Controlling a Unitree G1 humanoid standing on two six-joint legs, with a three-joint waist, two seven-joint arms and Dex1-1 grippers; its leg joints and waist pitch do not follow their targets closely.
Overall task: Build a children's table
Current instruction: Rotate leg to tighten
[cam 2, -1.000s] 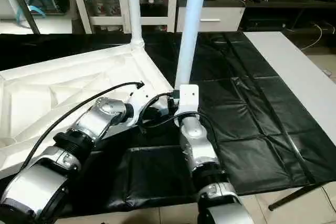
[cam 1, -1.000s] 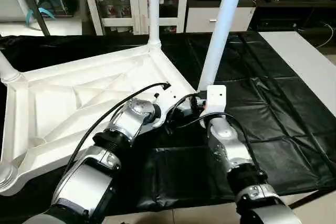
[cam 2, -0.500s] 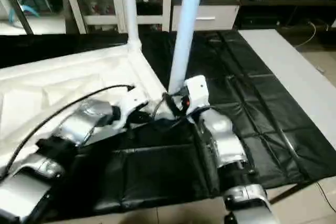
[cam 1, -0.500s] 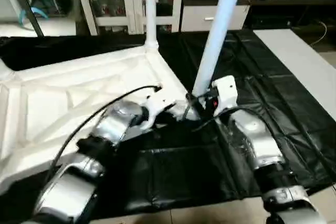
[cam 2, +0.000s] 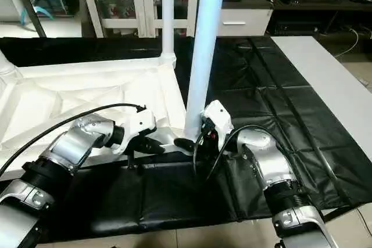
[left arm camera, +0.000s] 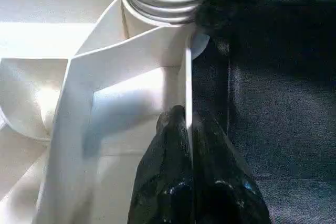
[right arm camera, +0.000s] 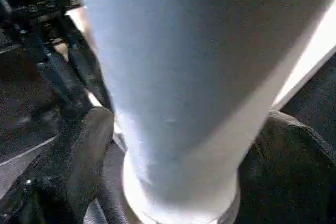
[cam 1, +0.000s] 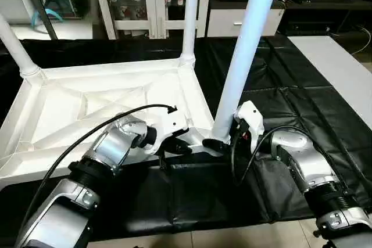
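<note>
pinching the top (cam 1: 87,108)'s rim, the left gripper (left arm camera: 187,129) steadies; the right gripper (right arm camera: 173,145) straddles the leg (cam 1: 244,56), spread, at 3 o'clock — unseated, that leg may topple.

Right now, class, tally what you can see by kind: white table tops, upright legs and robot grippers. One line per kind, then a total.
top: 1
legs: 3
grippers: 2, the left gripper and the right gripper
Total: 6
</note>
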